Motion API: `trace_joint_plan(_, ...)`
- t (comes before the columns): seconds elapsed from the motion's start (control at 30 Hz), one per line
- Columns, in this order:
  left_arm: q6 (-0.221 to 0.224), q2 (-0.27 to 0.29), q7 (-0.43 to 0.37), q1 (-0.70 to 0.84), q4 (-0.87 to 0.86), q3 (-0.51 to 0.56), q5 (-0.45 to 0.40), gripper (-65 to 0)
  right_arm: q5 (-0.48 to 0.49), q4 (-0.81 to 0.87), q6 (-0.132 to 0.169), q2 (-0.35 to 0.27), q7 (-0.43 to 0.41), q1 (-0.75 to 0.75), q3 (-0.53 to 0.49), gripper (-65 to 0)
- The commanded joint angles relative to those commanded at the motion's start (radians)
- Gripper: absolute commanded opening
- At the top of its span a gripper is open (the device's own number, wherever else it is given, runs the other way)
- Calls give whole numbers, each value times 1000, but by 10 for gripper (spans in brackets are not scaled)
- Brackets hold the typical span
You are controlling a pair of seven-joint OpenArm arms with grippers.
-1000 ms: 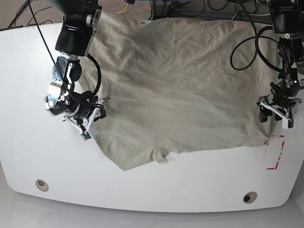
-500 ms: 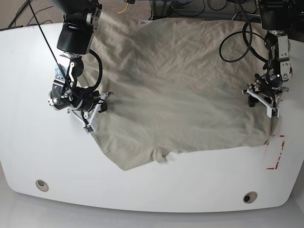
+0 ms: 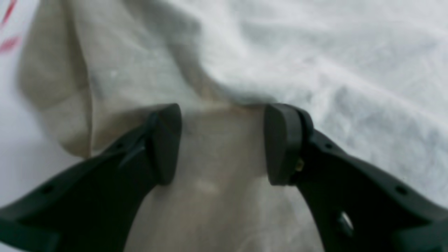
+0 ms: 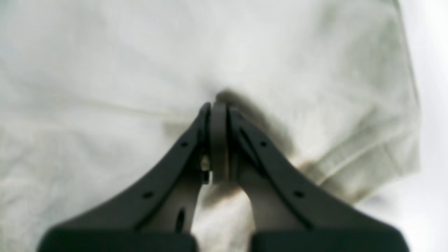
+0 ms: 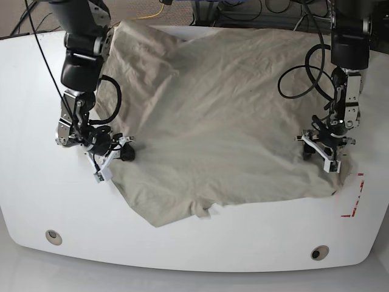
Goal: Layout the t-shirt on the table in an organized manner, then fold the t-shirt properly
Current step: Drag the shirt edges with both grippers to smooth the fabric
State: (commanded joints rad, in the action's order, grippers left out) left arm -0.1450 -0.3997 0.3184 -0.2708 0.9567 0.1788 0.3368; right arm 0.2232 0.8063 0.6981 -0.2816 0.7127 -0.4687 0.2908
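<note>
Pinching a fold of the shirt (image 4: 140, 70), the right fingers (image 4: 218, 115) hide the cloth between them. The left fingers (image 3: 224, 140) stand spread over its blurred hem near the bench's (image 5: 255, 243) red-taped corner. No writing shows.

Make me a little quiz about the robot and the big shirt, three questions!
1. True or false: the right gripper is pinched shut on the t-shirt.
2. The left gripper is: A) open over the cloth, B) holding a cup, C) off the table.
3. Fill in: the tape marks near the shirt's corner are ____.

Key: 1 true; 2 A; 3 red.
</note>
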Motion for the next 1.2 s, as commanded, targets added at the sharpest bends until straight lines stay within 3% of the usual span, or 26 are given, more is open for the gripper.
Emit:
trace_joint_plan(0.17, 0, 0, -75, -71, -64, 81, 3, -297, 5, -127, 0, -52, -112, -78, -130, -636)
trace_joint_plan(0.4, 0, 0, -94, -104, -18, 98, 5, -297, 11, -117, 0, -52, -110, -123, -172, -633)
trace_joint_plan(0.47, 0, -5, -92, -101, 49, 97, 5, -297, 12, -64, 0, -52, -66, -124, -167, -582)
trace_joint_plan(0.6, 0, -52, -74, -78, 180, 94, 6, -297, 12, 84, 0, -40, 38, -120, -166, -401)
trace_joint_plan(0.73, 0, -86, 17, -17, 371, 48, 8, -297, 14, 295, 0, -9, 189, -72, -155, -279)
trace_joint_plan(0.9, 0, -80, 201, 150, 663, -126, 8, -296, 9, 618, 0, 43, 364, 60, -106, -277)
trace_joint_plan(1.0, 0, -61, 270, 233, 779, -180, 8, -296, 11, 758, 0, 75, 427, 146, -89, -277)
trace_joint_plan(1.2, 0, -23, 293, 422, 864, -258, 6, -296, 3, 931, 0, 118, 451, 334, -94, -281)
